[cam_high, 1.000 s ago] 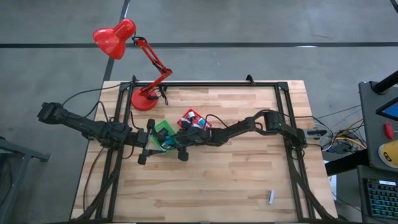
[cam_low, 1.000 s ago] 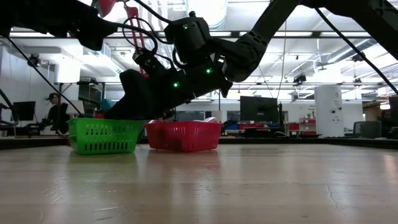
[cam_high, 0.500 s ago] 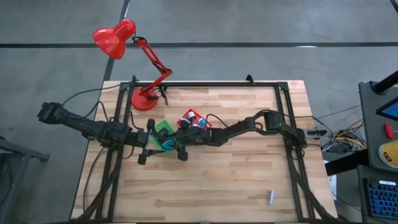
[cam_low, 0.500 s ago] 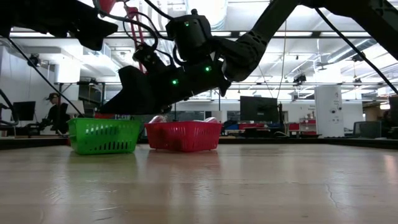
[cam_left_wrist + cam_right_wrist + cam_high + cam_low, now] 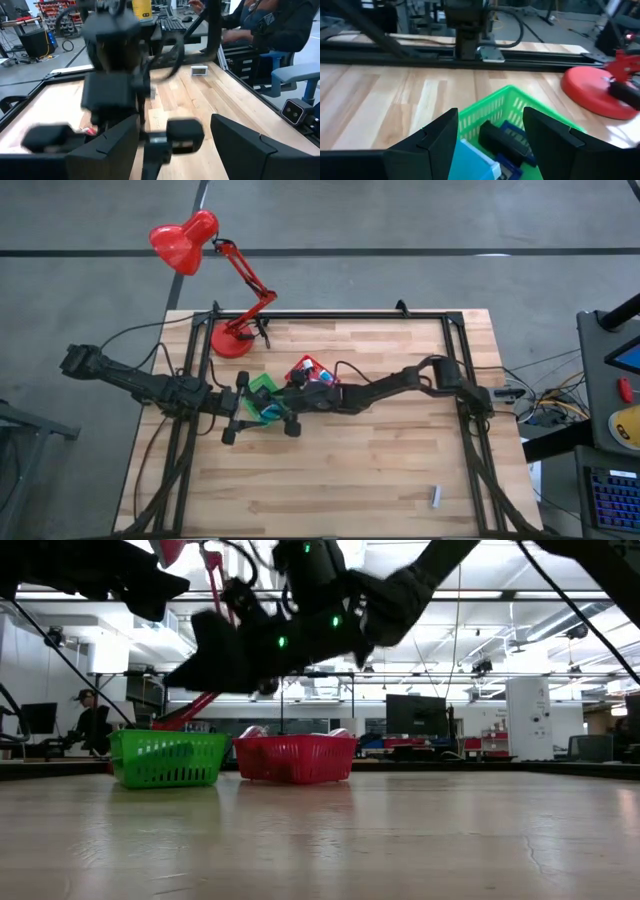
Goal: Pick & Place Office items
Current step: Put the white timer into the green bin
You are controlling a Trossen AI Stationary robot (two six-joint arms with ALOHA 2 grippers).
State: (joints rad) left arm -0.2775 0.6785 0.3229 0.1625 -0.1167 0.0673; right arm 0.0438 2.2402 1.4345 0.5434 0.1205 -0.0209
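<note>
The green bin (image 5: 262, 394) and the red bin (image 5: 308, 370) stand side by side on the table's far left half. The green bin (image 5: 506, 96) holds office items: a black rectangular piece (image 5: 502, 140), a blue piece (image 5: 518, 131) and a teal block (image 5: 472, 160). My right gripper (image 5: 490, 131) hangs open just above this bin (image 5: 165, 758), nothing between its fingers. My left gripper (image 5: 236, 410) waits open at the bin's left side, level, facing the right arm. A grey-white stick (image 5: 436, 496) lies on the table near the front right corner.
A red desk lamp (image 5: 215, 280) stands at the far left, its round base (image 5: 592, 90) just beyond the green bin. A black frame (image 5: 330, 316) borders the tabletop. Bare wood lies in the near half. People sit beyond the table (image 5: 270, 25).
My right gripper has risen from the green bin's mouth and now hangs clear above its rim. The bins have stayed in place.
</note>
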